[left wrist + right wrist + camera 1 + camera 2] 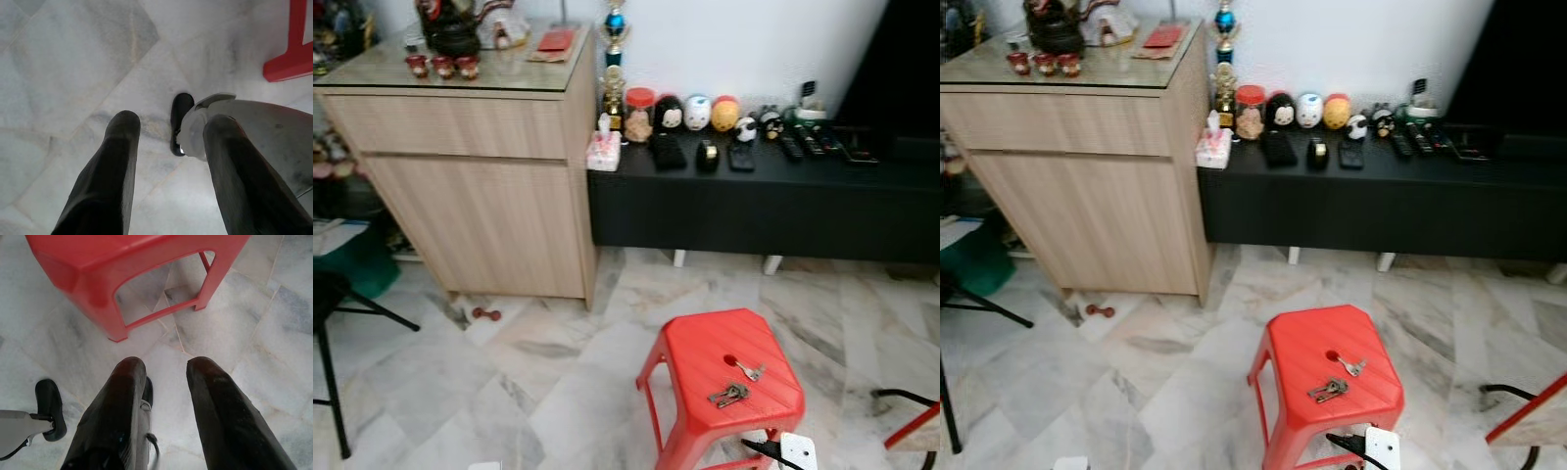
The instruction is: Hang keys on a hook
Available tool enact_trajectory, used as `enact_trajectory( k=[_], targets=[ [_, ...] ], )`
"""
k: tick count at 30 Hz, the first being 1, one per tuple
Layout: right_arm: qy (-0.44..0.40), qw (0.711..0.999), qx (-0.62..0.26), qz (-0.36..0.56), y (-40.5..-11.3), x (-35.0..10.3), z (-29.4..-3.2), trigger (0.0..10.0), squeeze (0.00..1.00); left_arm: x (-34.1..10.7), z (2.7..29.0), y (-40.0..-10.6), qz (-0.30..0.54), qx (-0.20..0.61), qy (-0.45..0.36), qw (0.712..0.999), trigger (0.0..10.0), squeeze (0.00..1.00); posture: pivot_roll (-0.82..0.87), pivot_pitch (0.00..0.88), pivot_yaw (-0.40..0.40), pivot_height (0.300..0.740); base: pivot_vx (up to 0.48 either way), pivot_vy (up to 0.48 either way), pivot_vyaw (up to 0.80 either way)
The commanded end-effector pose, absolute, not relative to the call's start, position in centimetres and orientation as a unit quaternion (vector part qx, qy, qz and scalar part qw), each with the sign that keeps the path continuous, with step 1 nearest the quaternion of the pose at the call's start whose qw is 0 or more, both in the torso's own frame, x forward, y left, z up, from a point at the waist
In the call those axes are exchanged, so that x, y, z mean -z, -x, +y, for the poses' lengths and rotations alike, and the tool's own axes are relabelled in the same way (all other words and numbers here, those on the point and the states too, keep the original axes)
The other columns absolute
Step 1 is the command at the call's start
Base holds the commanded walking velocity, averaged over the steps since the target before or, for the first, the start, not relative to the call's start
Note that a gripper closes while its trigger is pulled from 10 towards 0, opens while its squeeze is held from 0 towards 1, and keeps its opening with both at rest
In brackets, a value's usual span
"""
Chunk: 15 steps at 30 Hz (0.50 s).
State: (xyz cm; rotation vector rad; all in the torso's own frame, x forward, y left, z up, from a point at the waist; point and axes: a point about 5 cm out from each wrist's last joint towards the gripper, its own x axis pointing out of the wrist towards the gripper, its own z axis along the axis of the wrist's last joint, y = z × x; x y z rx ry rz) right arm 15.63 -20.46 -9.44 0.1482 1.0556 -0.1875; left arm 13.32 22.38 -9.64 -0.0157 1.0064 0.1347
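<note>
So far nothing has been picked up: the keys (728, 395) lie on the red stool (690, 343), near its front edge, with a single smaller key (750, 371) just beside them toward the right edge, next to the hole in the seat. The left gripper (166, 147) and the right gripper (166, 377) are hung low over the marble floor (558, 372), fingers apart and holding nothing. The step in hand is judged to be the approach. Next, a gripper must be brought down over the seat and closed on the keys; no hook can be made out yet.
</note>
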Motion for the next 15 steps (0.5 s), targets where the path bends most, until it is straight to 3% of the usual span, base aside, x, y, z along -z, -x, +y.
enact_trajectory(
  k=[1,11,15],
  targets=[
    [-0.078,0.856,0.106,0.499,-15.17,9.49,-21.10,10.0,0.00,9.86,22.24,-12.83,0.493,-0.058,0.001,0.868,10.0,0.00,0.15,0.000,-0.037,0.740,0.000,0.000,0.00],
    [-0.097,0.861,0.125,0.483,-15.62,9.27,-21.29,10.0,0.00,9.84,22.21,-12.90,0.492,-0.057,0.001,0.869,10.0,0.00,0.15,0.000,-0.040,0.740,0.000,0.000,0.00],
    [-0.096,0.860,0.128,0.484,-15.65,9.26,-21.31,10.0,0.00,9.84,22.21,-12.92,0.492,-0.058,0.001,0.869,10.0,0.00,0.14,0.000,-0.039,0.740,0.000,0.000,-0.47]
  ],
)
